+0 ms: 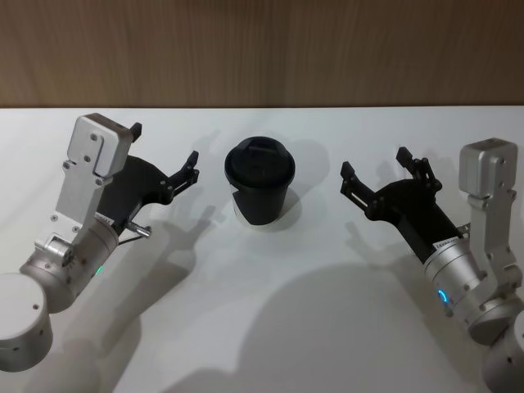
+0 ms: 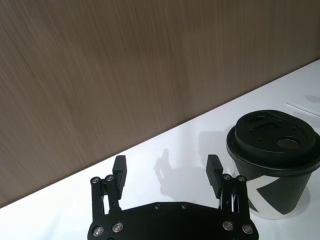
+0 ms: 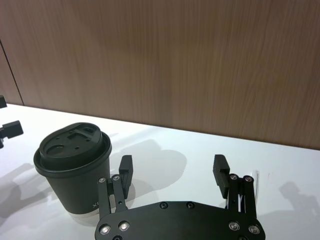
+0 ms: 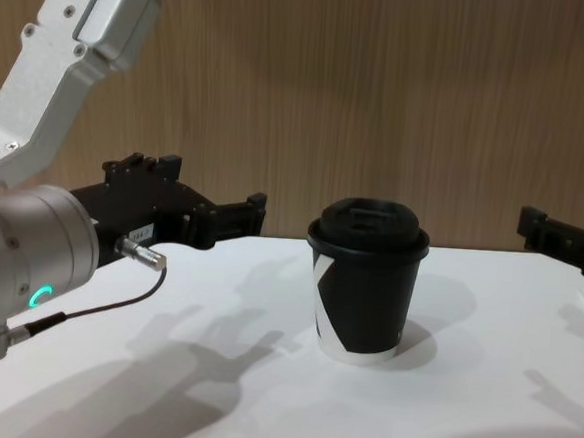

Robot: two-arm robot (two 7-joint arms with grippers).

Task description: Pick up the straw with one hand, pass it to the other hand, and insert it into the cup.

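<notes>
Starting at the tools, I count two grippers, both above the white table and both pointing away from the robot toward the wood-panelled wall. The left gripper hangs on the cup's left with its two fingers spread wide and nothing between them; its wrist view confirms the empty gap. The right gripper mirrors it on the cup's right, its two fingers likewise parted wide and holding nothing. Between the two stands one cup, black with a black domed lid, upright on its white base rim, clear of both grippers and near the table's far edge. In the left wrist view I note one thin white line lying flat on the table beyond the cup, on the side toward the right gripper; I take it for the straw, though I cannot trace its full length. No gripper touches it.
</notes>
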